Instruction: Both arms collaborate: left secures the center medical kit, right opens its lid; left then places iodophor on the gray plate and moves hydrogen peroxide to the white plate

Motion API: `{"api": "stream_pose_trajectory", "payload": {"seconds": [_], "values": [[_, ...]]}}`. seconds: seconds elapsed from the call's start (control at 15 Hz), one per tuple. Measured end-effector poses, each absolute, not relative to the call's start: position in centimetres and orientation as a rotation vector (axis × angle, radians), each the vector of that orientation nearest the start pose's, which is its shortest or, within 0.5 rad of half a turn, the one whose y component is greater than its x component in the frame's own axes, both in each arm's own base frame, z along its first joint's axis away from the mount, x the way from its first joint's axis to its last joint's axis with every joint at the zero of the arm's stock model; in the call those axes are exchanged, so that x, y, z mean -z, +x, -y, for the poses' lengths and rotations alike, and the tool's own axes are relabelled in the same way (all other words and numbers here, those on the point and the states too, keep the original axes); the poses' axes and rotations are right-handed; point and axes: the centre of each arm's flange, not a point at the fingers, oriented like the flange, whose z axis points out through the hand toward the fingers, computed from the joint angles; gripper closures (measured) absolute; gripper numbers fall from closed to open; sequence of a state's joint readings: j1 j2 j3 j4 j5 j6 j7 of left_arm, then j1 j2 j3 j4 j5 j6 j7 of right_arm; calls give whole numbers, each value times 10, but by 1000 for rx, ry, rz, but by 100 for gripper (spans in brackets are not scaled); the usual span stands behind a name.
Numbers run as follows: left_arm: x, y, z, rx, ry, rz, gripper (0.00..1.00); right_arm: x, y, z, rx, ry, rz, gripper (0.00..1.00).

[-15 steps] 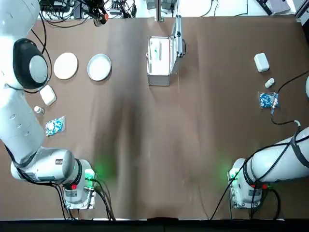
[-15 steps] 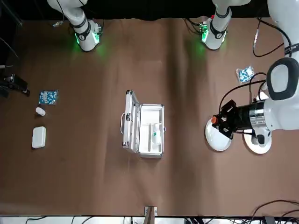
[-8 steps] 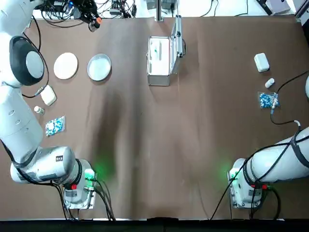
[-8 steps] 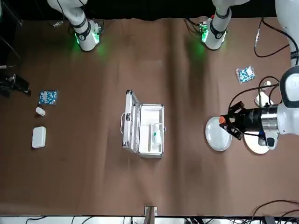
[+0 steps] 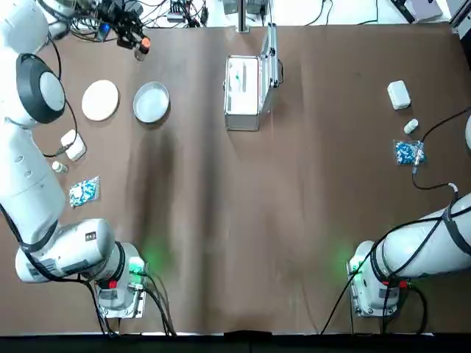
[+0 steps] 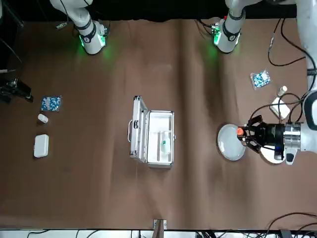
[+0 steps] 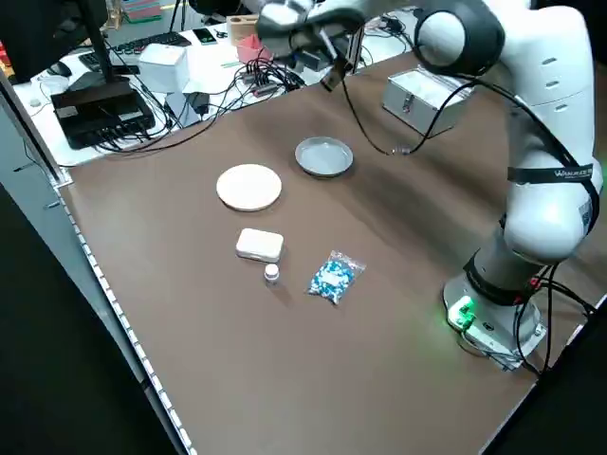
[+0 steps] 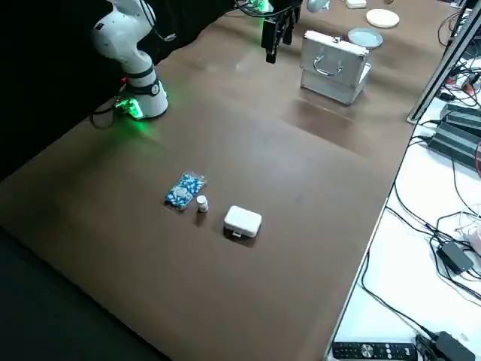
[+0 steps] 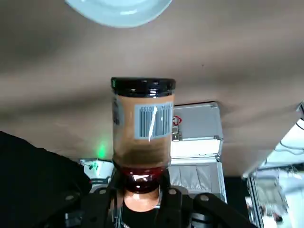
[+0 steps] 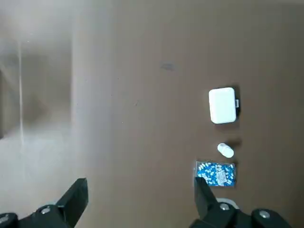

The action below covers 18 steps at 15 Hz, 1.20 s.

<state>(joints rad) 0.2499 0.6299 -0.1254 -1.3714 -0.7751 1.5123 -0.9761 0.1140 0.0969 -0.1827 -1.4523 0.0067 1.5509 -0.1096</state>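
Note:
My left gripper [image 5: 135, 40] is shut on the iodophor [image 9: 142, 128], a brown bottle with a barcode label, held at its orange cap end. It hangs in the air over the gray plate [image 5: 151, 102], which also shows in the front view [image 6: 230, 144]. The white plate [image 5: 100, 99] lies just to the plate's left. The medical kit [image 5: 246, 92] stands open at the table's far centre, lid upright, with a white bottle [image 6: 165, 144] inside. My right gripper [image 10: 140, 202] is open and empty, raised high over the table's right side.
A white box [image 5: 398, 94], a small white bottle [image 5: 411, 126] and a blue pill packet [image 5: 407, 153] lie at the right. A like set sits at the left: box [image 5: 73, 145], bottle [image 5: 59, 168], packet [image 5: 83, 191]. Cables crowd the far edge.
My left gripper has carried the iodophor a little toward the robot's left, over the gray plate, and the wrist has turned. The kit and right arm stay put.

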Motion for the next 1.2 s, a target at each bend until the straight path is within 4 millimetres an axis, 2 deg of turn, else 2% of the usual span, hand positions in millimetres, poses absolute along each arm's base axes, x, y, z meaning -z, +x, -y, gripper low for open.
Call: {"api": "stream_pose_trajectory", "payload": {"seconds": [0.13, 0.27, 0.6, 1.0, 1.2], "values": [[-319, 680, -46, 1009, 1883, -1338, 67, -624, 582, 34, 3, -3152, 66, 1], [-295, 677, -54, 1051, 1832, -1286, 67, -624, 582, 34, 4, -3152, 66, 1], [-265, 663, -55, 1125, 1755, -1188, 67, -624, 582, 33, 4, -3152, 67, 1], [-211, 648, -84, 1124, 1680, -1105, 67, -624, 582, 33, 4, -3152, 68, 1], [-182, 641, -93, 1130, 1638, -1080, 67, -624, 582, 32, 4, -3152, 70, 1]]}}
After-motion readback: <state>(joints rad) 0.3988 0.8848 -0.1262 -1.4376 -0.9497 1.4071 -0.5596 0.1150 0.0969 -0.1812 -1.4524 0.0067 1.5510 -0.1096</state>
